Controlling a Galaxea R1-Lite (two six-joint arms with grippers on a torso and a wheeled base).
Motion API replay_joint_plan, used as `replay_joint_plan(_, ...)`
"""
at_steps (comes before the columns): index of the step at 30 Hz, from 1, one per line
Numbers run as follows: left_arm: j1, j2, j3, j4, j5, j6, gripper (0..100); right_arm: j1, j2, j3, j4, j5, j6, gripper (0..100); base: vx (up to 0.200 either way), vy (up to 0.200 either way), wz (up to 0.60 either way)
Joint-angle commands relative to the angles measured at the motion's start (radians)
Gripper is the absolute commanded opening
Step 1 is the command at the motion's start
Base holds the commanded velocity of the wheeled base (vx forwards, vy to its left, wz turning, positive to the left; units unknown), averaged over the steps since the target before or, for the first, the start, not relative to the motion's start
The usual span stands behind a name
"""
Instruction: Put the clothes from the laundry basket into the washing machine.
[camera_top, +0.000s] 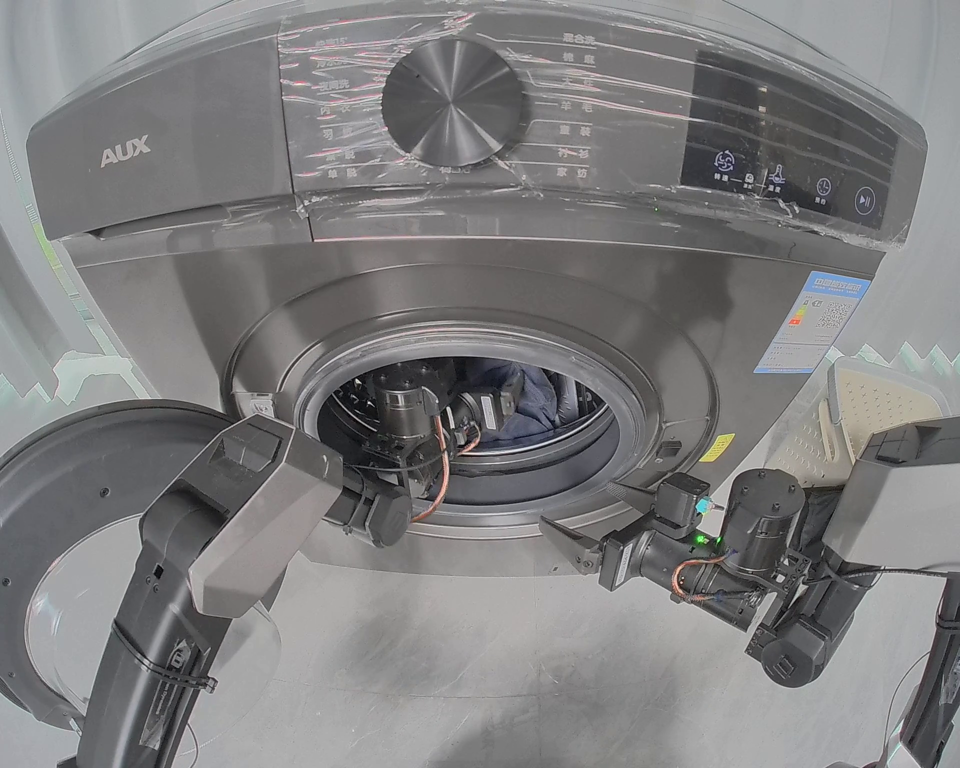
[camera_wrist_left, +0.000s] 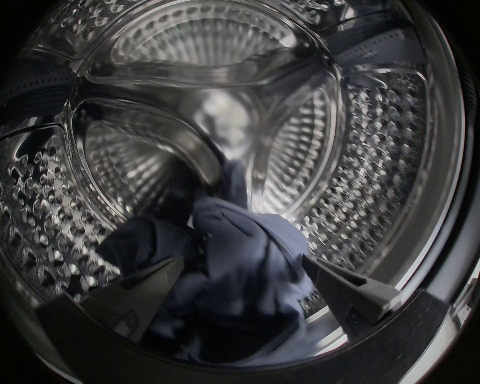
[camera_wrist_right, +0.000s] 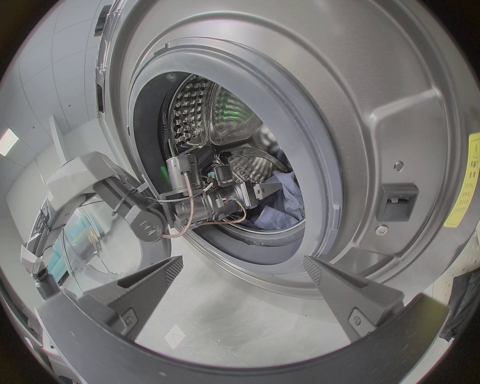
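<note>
Pale grey flooring (camera_top: 480, 650) runs up to a grey steel front-loading washing machine (camera_top: 200, 300). A crumpled dark blue garment (camera_wrist_left: 240, 250) lies low in the dimpled steel drum (camera_wrist_left: 380, 165), toward its front. The left gripper (camera_wrist_left: 243, 260) is inside the opening with its jaws spread wide. The cloth sits between and just beyond them, ungripped, so a straight pull back should clear it. The right gripper (camera_wrist_right: 243, 260), jaws also apart and empty, hangs outside below the door ring. It is nearer the white perforated plastic laundry basket (camera_top: 880, 400), so probably better placed for another piece.
</note>
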Motion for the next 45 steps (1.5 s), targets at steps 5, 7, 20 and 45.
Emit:
replay_joint_plan(5, -0.095, -0.381, 0.632, -0.207, -0.011, 0.002, 100, 0.017, -0.103, 0.105, 0.0, 0.003, -0.003, 100, 0.0, 0.0, 0.0)
replay_joint_plan(7, -0.118, -0.422, 0.726, -0.252, -0.014, 0.003, 100, 0.019, -0.121, 0.123, 0.0, 0.002, -0.001, 100, 0.0, 0.0, 0.0)
replay_joint_plan(20, -0.279, -0.752, 1.226, -0.436, -0.01, -0.008, 100, 0.008, -0.288, 0.277, 0.001, -0.001, 0.0, 100, 0.0, 0.0, 0.0)
replay_joint_plan(45, -0.214, -0.988, 1.591, -0.584, 0.136, 0.061, 100, -0.109, -0.531, 0.435, 0.019, -0.116, 0.022, 100, -0.12, 0.0, 0.0)
